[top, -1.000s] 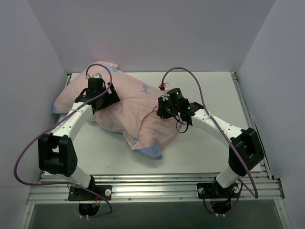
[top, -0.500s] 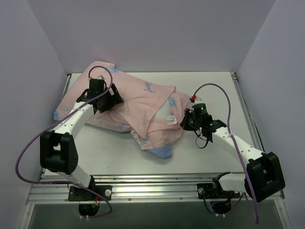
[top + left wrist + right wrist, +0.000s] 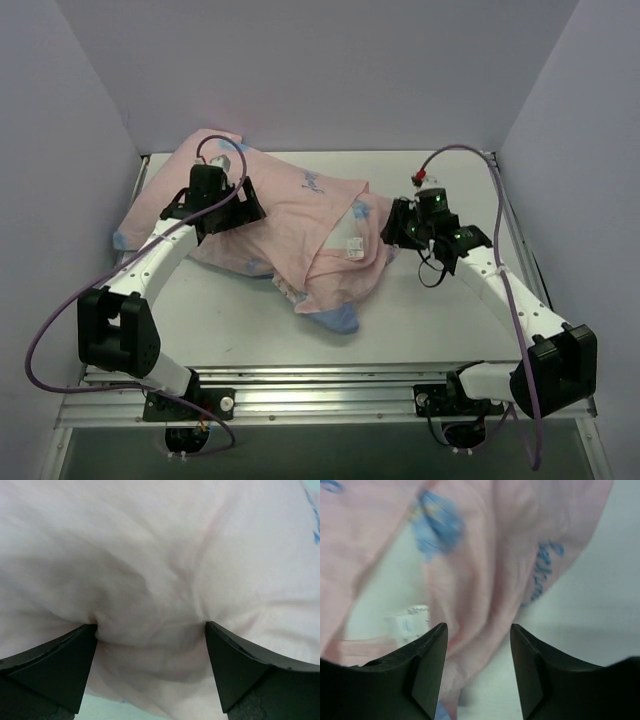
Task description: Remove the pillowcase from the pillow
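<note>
Ok, L claw (image 3: 151, 626) spread wide, pressing on pink case (image 3: 290, 210) at back-left of bench (image 3: 230, 312); pillow (image 3: 343, 232) mostly inside, white bit showing at opening. R claw (image 3: 477, 627) apart, empty, by case's right edge. Risk: R pinches pillow w/ fabric, so whole bundle drags.

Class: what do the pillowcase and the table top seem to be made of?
The pillowcase looks like thin matte cloth, perhaps cotton or polyester: it creases and drapes in soft folds. The table looks like a hard, smooth, pale sheet, perhaps laminate or painted board: flat, unwrinkled.
</note>
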`<state>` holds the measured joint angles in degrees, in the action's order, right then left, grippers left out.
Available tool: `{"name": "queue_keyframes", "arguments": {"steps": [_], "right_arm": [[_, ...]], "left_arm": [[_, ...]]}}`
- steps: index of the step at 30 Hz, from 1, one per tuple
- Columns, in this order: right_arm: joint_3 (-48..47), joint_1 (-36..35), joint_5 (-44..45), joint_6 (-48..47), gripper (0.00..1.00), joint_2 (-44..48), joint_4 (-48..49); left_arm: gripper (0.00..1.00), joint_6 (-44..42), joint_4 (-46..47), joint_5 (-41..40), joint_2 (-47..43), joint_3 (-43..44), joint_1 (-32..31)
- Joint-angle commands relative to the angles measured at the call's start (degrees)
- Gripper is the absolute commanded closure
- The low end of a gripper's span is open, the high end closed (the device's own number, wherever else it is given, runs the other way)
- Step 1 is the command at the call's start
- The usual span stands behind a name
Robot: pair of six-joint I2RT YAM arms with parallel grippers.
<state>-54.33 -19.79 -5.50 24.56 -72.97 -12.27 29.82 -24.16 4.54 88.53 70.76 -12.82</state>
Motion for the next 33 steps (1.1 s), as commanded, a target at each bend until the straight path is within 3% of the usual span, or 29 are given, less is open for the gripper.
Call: {"name": "queue_keyframes", "arguments": {"steps": [1, 5, 14, 20, 25, 29, 32, 33], "right_arm": [[-9.56, -0.69, -0.39, -3.02, 0.49, -1.55, -0.04], [-14.74, -0.95, -1.36, -3.37, 0.32, -7.96, 3.39], [-18.71, -1.13, -0.66, -4.96, 0.30, -20.80, 11.21], [-17.75, -1.04, -1.71, -4.61, 0.38, -25.64, 16.05], [-14.58, -0.69, -0.92, -2.94, 0.54, -25.82, 18.51], [-12.83, -0.69, -0.31, -2.50, 0.64, -24.68, 18.78], [-11.16, -0.07, 1.01, -2.15, 0.75, -23.54, 18.95], [-10.20, 0.71, 1.54, -2.14, 0.79, -23.27, 19.04]], "left_arm": [[0.04, -8.27, -2.02, -0.83, -3.45, 5.77, -5.62], [0.04, -13.11, -1.85, -4.01, -3.72, 11.22, -13.43], [0.05, -20.77, -2.56, -9.54, 5.33, 22.57, -24.00], [0.05, -20.77, -2.03, -8.67, 13.85, 27.76, -27.26], [0.06, -18.93, -1.32, -9.53, 21.49, 31.19, -29.54], [0.02, -17.26, -1.68, -13.23, 23.97, 28.49, -29.54], [0.21, -16.12, -0.89, -15.96, 23.62, 23.21, -29.20], [0.40, -15.16, -1.06, -15.79, 23.18, 21.98, -29.02]]}}
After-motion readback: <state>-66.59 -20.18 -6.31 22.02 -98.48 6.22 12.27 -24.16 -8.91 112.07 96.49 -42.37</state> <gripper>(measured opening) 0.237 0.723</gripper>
